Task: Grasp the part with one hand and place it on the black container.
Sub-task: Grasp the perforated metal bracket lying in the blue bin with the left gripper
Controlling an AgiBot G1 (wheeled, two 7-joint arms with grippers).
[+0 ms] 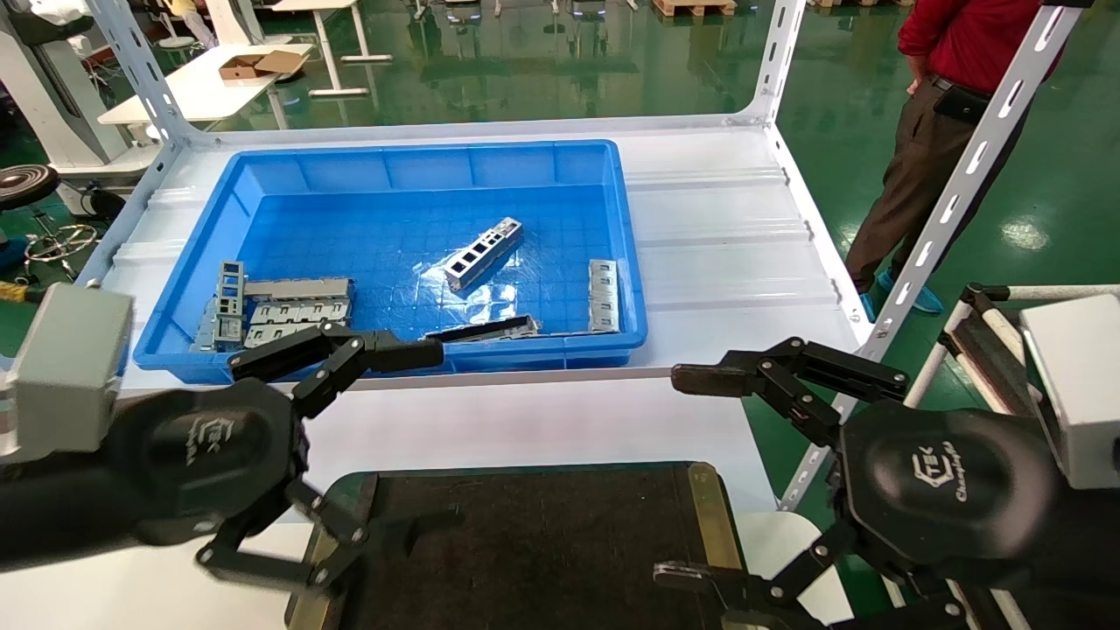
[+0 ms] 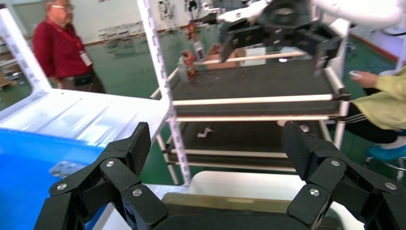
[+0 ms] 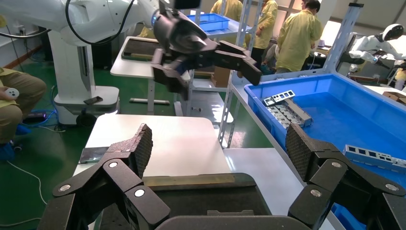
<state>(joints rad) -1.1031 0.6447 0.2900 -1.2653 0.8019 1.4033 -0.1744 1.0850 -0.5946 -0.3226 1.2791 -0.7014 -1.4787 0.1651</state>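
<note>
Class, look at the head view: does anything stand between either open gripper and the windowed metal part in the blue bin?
Only the blue bin's near wall. The part lies uncovered mid-bin, beyond the left gripper and right gripper.

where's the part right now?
In the head view the part lies tilted near the middle of the blue bin floor, apart from the grey plates at the bin's left and untouched by either gripper.

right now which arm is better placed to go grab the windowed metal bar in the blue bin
Left, marginally. The left gripper hangs open at the blue bin's near rim; the right gripper, also open, sits past the bin's right end, farther from the part.
</note>
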